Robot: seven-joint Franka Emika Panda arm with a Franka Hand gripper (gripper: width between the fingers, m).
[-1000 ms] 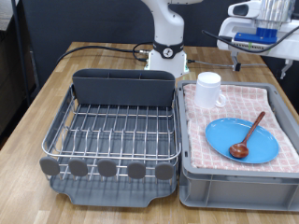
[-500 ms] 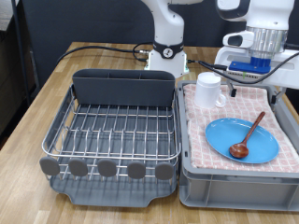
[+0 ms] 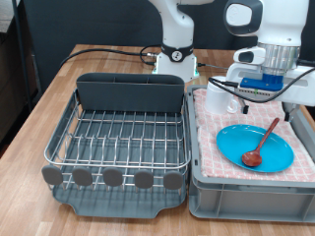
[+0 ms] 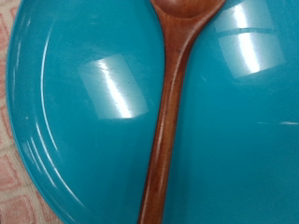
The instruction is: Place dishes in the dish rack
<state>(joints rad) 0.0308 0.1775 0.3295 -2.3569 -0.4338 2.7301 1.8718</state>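
In the exterior view the gripper (image 3: 264,87) is hanging over the grey bin (image 3: 251,187) on the exterior view's right, above the pink checked cloth (image 3: 209,133), with most of the white mug (image 3: 219,90) showing to the left of it; the fingers are standing wide open, and nothing is showing between them. The blue plate (image 3: 236,147) is lying flat on the cloth with the wooden spoon (image 3: 260,143) resting across it, bowl towards the exterior view's bottom and handle running out past the rim. The dish rack (image 3: 118,133) is sitting on the bench (image 3: 39,108) just beside the bin, and no dish is showing in its wires or in its caddy (image 3: 130,93), so the loading looks not yet begun. The wrist view is showing what the other cannot: the plate (image 4: 84,112) filling the picture with bright glare patches, so I judge it glazed, hard, slippery and breakable, lying too flat for anything but a rim hold. The spoon (image 4: 173,112) is running straight through the middle; it looks light, stiff and glossy, and its narrow handle seems the easiest place to pinch. The fingers themselves are not appearing here, nor are the rack and mug.
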